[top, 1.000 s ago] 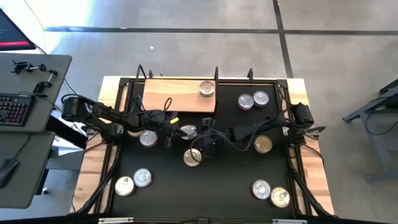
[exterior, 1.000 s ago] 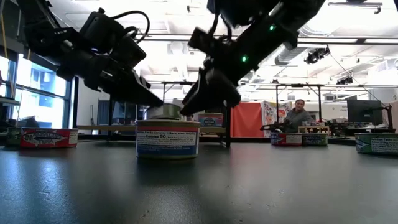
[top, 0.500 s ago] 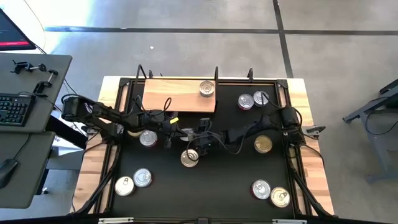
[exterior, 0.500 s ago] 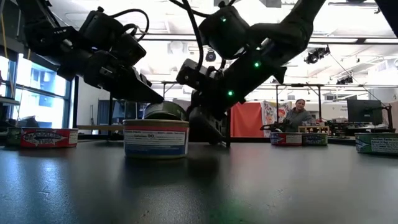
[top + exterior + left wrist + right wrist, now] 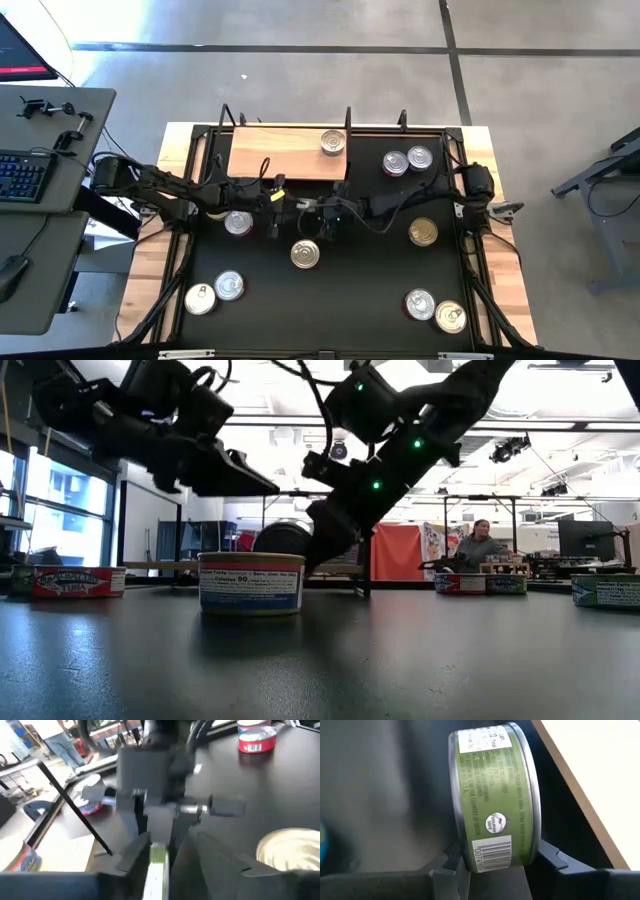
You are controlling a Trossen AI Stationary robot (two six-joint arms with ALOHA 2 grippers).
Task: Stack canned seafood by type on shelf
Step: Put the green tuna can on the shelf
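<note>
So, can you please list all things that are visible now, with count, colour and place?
shelf: 1, light wood, far edge of the mat
mat: 1, black, covers the table
tin on shelf: 1, silver lid
tins on mat: 10, silver or gold lids, spread around
green tin: 1, held on its edge near the shelf
keyboard: 1, black, side desk
person: 1, room behind
left arm: black, centre-left
right arm: black, jaws closed on the green tin

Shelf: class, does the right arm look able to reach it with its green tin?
Probably yes: the right gripper, gripping the green tin, is just beside the shelf, mostly bare wood.
</note>
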